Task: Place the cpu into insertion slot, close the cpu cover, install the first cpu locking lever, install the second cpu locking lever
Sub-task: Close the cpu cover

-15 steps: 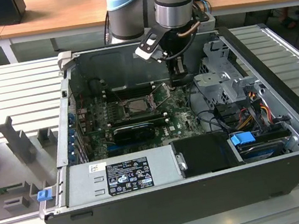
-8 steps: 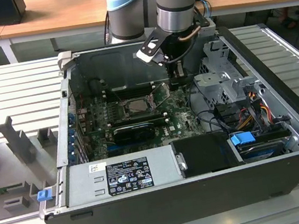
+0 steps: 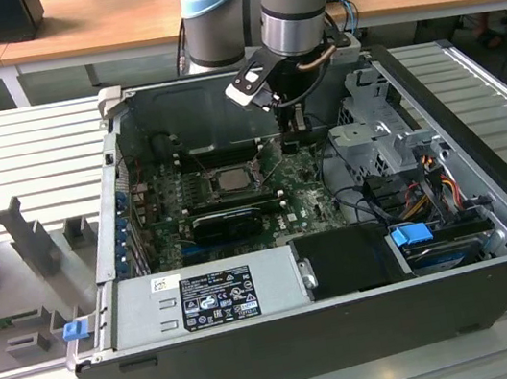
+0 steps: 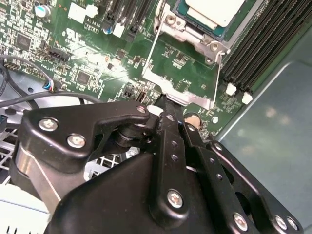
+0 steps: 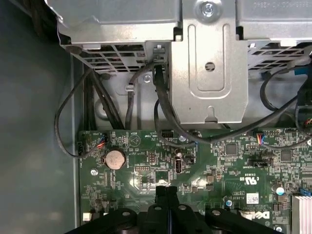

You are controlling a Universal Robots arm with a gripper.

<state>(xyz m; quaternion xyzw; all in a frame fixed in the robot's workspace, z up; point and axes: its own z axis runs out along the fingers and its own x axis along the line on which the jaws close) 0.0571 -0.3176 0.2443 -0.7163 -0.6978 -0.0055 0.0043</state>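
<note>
Gripper (image 4: 163, 100) is closed up tight, finger pressed against finger, and its tip sits right at the free edge of the cpu cover (image 4: 180, 87), which is swung up off the insertion slot (image 3: 250, 182) instead of lying flat on it. Meanwhile the cpu (image 4: 214, 9) is already sitting in that slot, out by the edge of the green motherboard (image 4: 87, 48) next to the black memory slots (image 4: 263, 44). Whole lot is inside an open computer case (image 3: 355, 328) lying on its side on the ribbed metal tabletop (image 3: 23, 150).
</note>
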